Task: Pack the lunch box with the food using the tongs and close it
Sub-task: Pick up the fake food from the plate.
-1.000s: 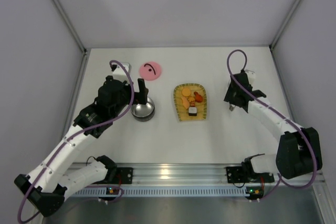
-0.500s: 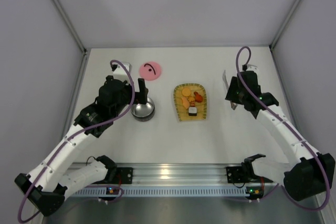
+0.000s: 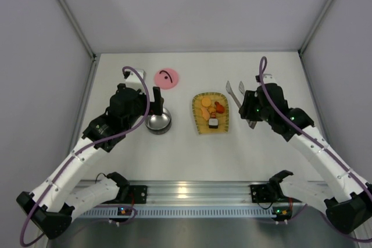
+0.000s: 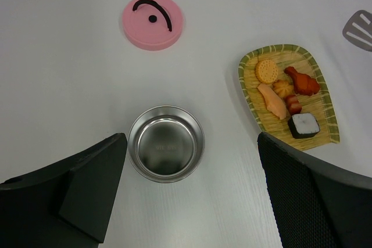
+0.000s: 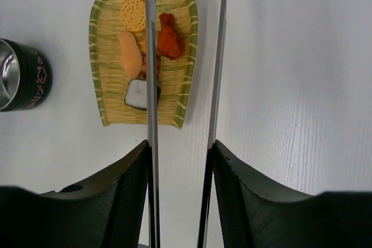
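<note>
The lunch box point(image 3: 158, 122) is a shiny steel bowl, standing empty point(image 4: 166, 143); its outer wall looks black in the right wrist view point(image 5: 23, 82). Its pink lid point(image 3: 166, 77) lies flat on the table behind it point(image 4: 153, 21). The food point(image 3: 210, 110) sits in small pieces on a yellow woven tray point(image 4: 247, 79). My left gripper point(image 3: 154, 105) hangs open high above the bowl, its fingers point(image 4: 64, 196) wide apart. My right gripper point(image 3: 249, 107) is shut on the tongs point(image 3: 235, 92), pressing both arms point(image 5: 151, 56) from outside. The tong tips are still to the right of the tray.
White walls with grey corner posts close in the table on three sides. A metal rail with both arm bases runs along the near edge point(image 3: 186, 193). The bowl and the tray stand about a hand's width apart.
My right arm has swung left from the table's right side toward the tray, carrying the tongs, and its jaws have squeezed in a little. The left arm has stayed still.
</note>
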Tool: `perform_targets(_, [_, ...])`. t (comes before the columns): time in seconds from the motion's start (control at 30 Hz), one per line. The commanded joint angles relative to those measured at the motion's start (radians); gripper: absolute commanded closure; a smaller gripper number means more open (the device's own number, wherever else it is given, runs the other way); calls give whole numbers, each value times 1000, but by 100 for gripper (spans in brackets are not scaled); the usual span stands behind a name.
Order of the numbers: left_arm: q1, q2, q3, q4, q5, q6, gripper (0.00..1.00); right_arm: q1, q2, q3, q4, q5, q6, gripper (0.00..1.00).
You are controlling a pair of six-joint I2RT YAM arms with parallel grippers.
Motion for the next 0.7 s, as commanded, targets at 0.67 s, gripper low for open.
perform_targets(0.67, [2, 8, 30, 7, -23, 7, 1, 273, 135, -18, -35, 183, 53, 57])
